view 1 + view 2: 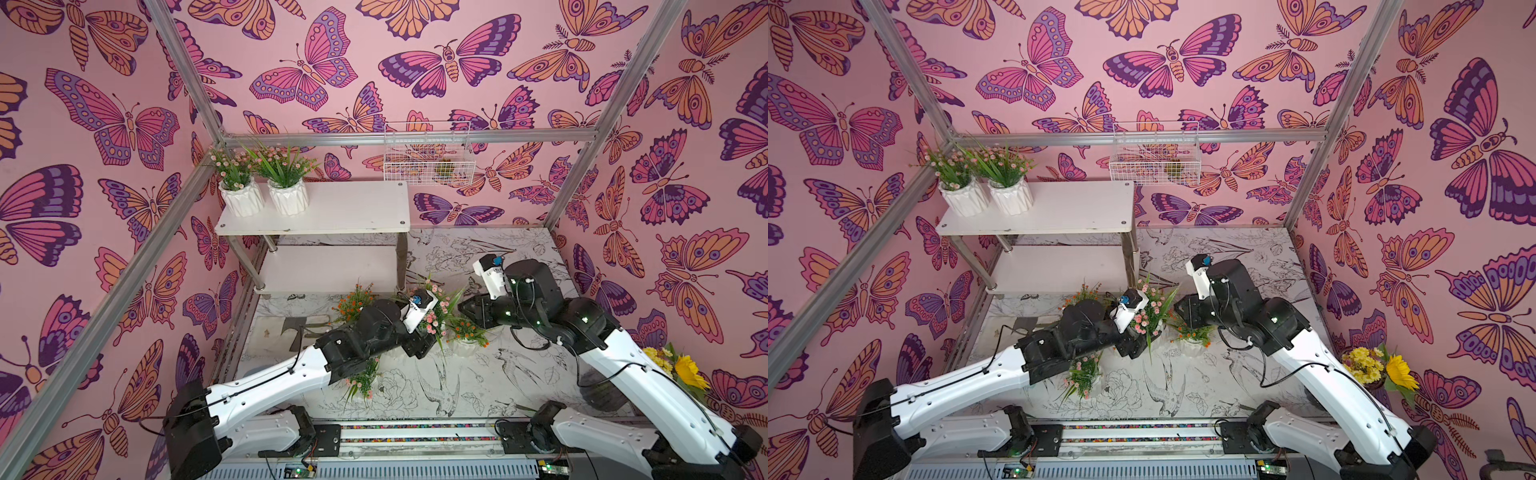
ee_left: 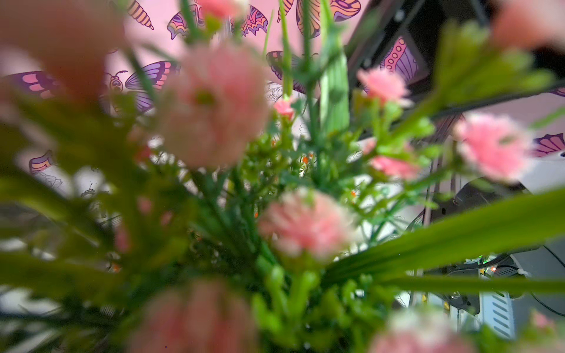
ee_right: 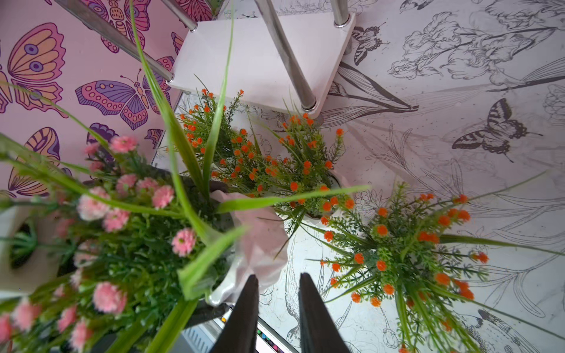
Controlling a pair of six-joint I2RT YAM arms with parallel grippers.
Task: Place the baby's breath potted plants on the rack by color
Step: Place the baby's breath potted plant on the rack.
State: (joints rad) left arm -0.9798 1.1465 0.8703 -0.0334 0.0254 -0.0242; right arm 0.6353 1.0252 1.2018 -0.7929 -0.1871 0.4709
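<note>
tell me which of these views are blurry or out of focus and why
Left wrist view: mostly blur, the pink-bloomed plant crowds the lens, only some mid-depth stems read sharp. Right wrist view: the orange-bloomed plants and the table print are crisp, nearer pink blooms soften. Both top views: evenly lit, sharp, no strong glare.

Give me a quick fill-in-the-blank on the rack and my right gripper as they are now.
1. The rack holds ___ plants, side by side on its top shelf.
2. Their blooms are ___.
3. The lower shelf holds ___ plants.
4. The right gripper has ___ between its fingers.

Missing words: two; pink; no; nothing.
</note>
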